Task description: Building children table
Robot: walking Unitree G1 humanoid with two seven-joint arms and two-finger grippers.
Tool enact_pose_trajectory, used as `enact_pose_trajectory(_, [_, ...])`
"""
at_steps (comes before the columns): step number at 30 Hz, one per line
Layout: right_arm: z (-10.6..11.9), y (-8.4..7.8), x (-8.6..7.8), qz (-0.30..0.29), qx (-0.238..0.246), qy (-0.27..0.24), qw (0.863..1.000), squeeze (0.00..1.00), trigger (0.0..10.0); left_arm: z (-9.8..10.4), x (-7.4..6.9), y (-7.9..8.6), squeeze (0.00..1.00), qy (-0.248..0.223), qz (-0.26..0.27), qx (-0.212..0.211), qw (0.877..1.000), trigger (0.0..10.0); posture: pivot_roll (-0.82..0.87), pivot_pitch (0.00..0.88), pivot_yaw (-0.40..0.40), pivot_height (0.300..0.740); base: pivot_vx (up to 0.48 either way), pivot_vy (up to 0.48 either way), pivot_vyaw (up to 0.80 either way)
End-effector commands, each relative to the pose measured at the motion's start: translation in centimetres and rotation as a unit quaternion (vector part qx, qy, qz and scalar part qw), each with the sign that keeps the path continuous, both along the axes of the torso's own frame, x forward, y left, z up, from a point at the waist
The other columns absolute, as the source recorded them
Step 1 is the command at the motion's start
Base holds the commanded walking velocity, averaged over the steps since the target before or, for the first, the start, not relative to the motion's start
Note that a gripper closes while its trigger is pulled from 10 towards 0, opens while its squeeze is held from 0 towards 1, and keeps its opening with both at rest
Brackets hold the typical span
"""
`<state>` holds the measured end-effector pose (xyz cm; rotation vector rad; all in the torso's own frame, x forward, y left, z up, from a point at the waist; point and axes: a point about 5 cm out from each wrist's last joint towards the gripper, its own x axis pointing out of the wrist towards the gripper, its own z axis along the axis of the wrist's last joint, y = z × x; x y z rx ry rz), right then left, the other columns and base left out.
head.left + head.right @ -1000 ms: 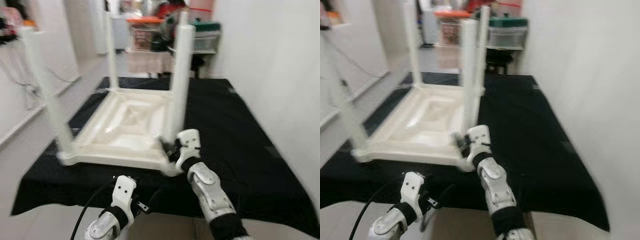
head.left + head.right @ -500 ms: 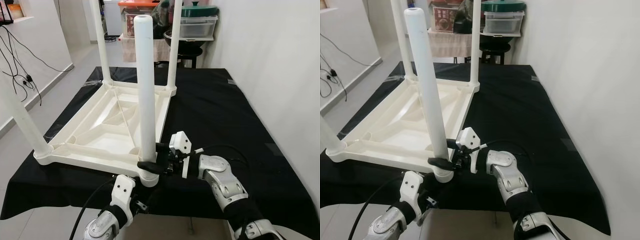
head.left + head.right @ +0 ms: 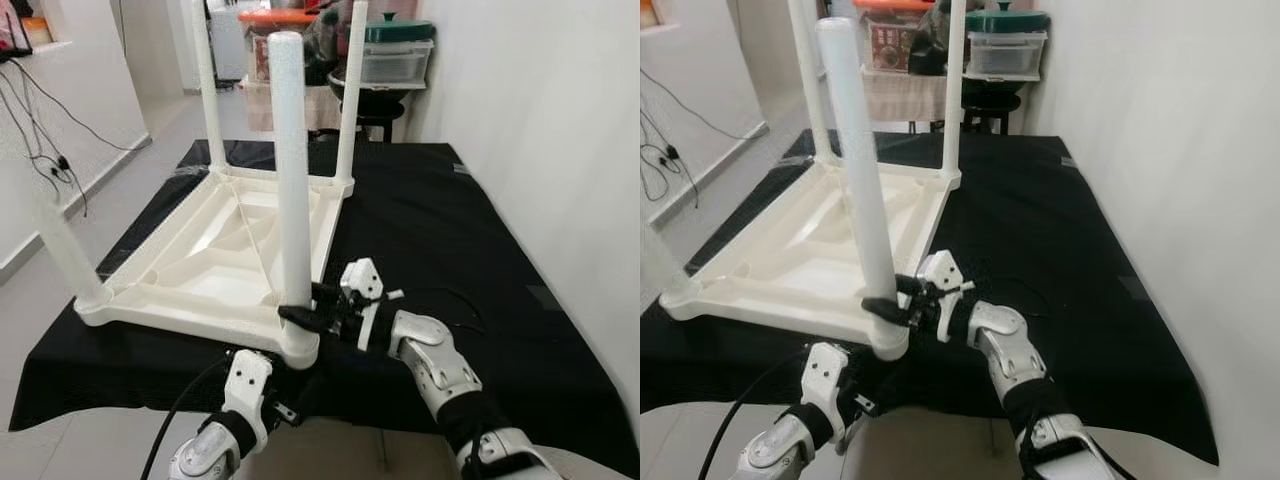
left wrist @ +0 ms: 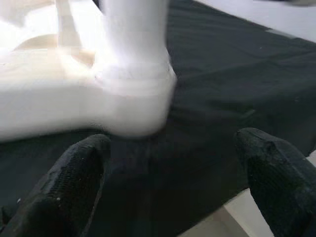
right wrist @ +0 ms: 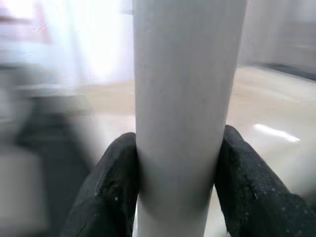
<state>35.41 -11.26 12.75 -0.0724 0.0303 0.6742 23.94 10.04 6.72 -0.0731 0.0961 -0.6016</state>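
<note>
The room was evenly and brightly lit, with daylight spilling in from the far end and paling the floor [image 3: 150, 130] there. A soft sheen lay on the white table top [image 3: 225, 262], while the black cloth [image 3: 450, 240] swallowed detail. The head views were fairly sharp, slightly soft at the left edge. The left wrist view was smeared at the table corner, its fingers [image 4: 74, 182] fairly sharp. The right wrist view had a blown-out, blurred background behind the leg [image 5: 182, 98].

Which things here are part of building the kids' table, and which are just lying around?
Part of the job:
white table top, upside down
near leg
right gripper, shut on that leg
left gripper, open

Lying around:
black cloth
storage boxes
wall cables
</note>
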Motion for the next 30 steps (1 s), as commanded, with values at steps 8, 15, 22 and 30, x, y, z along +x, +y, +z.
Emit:
enact_pose_trajectory(8, [-5.3,-6.2,-3.3,-0.376,-0.047,0.085,0.922,0.0,0.0,-0.1,-0.1,0.3,0.0,0.004,0.0,0.0,1.0,10.0,0.02,0.0,-0.028,0.74,0.0,0.0,0.0])
enact_pose_trajectory(15, [-5.3,-3.4,-2.8,-0.338,-0.039,0.076,0.937,0.0,0.0,-0.1,0.1,0.3,0.0,0.002,0.002,0.001,1.0,10.0,0.03,0.0,-0.039,0.74,0.0,0.0,0.0])
enact_pose_trajectory(22, [-4.0,-0.4,-2.3,-0.284,-0.014,0.053,0.957,0.0,10.0,-0.1,0.3,0.4,0.0,0.0,0.005,0.004,1.0,10.0,0.03,0.0,-0.036,0.74,0.0,0.0,0.0])
enact_pose_trajectory(30, [0.4,5.0,-4.2,0.03,0.09,0.0,0.996,1.0,10.0,-0.1,0.4,0.3,0.0,0.0,0.003,0.005,1.0,10.0,0.03,0.0,-0.035,0.74,0.0,0.0,0.0])
